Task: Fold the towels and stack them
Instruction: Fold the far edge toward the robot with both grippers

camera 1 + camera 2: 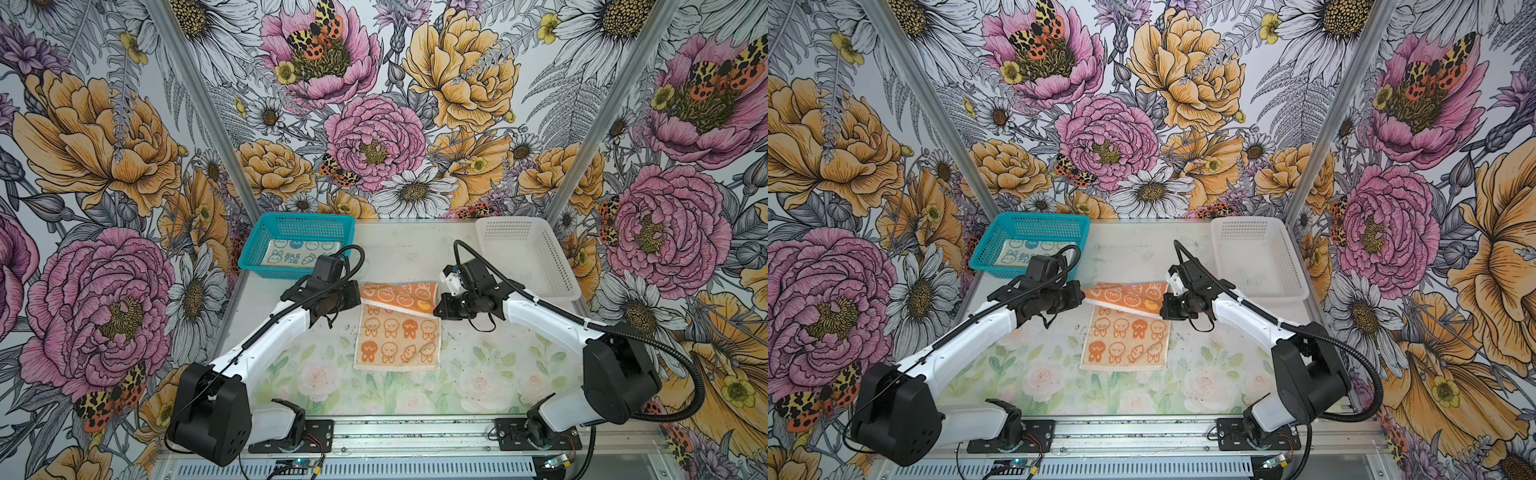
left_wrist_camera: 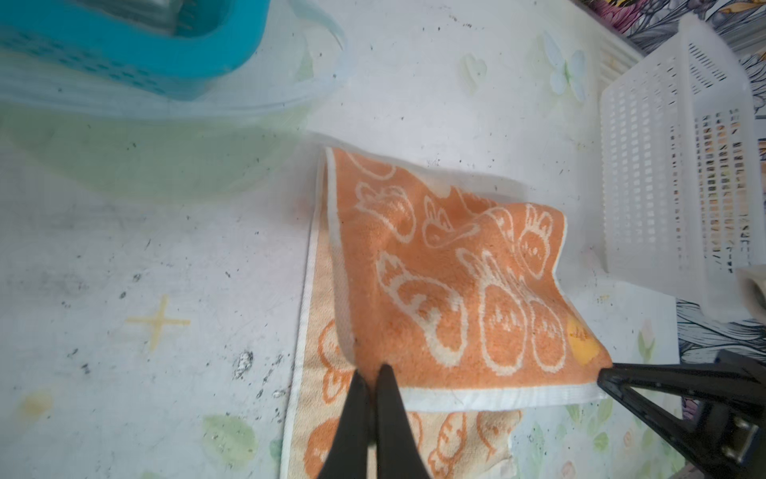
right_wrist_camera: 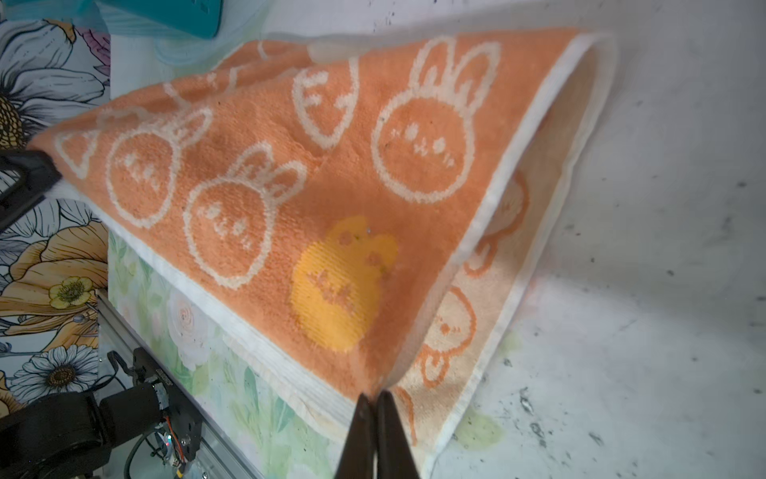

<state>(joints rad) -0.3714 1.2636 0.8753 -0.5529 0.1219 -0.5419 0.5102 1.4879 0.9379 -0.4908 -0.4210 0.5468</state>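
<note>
Left wrist view: my left gripper (image 2: 371, 369) is closed on one corner of the orange towel (image 2: 414, 257), and my right gripper (image 3: 375, 396) pinches the other. This towel lies at the middle of the table (image 1: 415, 249), with its 12 o'clock part doubled over. A cream towel (image 1: 291, 254) sits in the teal basket (image 1: 307, 217) at 11 o'clock.

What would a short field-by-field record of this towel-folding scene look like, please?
orange towel: mid-table, far part lifted and turned over towards the near edge
left jaws: shut on one corner of the lifted edge
right jaws: shut on the other corner
fold: partway, not yet laid flat
cream towel: lying in the teal basket, back left
white basket: back right
</note>
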